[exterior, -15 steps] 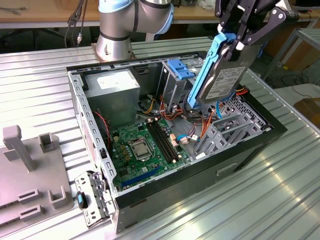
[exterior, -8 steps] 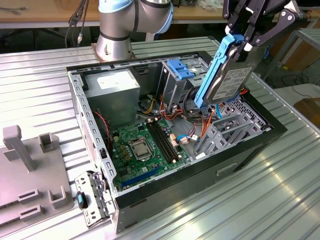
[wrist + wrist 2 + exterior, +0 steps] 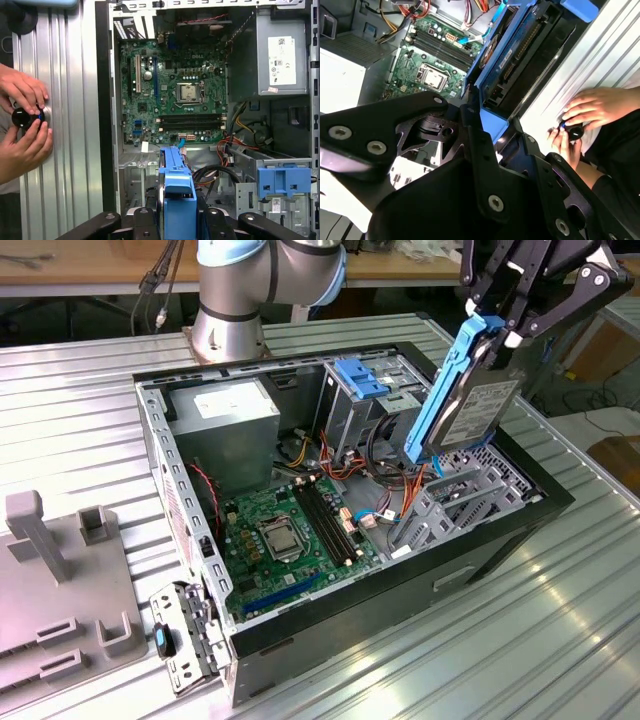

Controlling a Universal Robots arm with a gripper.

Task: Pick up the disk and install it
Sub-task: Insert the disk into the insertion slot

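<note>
Blue-railed grey metal: held the disk [image 3: 470,415] clamped in the gripper [image 3: 497,335], jaws closed on its upper end. Hung it tilted over the open computer case [image 3: 480,540], toward the exterior view's right, apart from the motherboard [image 3: 290,530].

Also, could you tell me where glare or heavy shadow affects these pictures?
Exterior view: light glares off the ribbed table toward the exterior view's right, while the disk held in the end effector is evenly lit. Second wrist view: the table washes out to white and the end effector looks nearly black. First wrist view: the case interior is unevenly lit.
</note>
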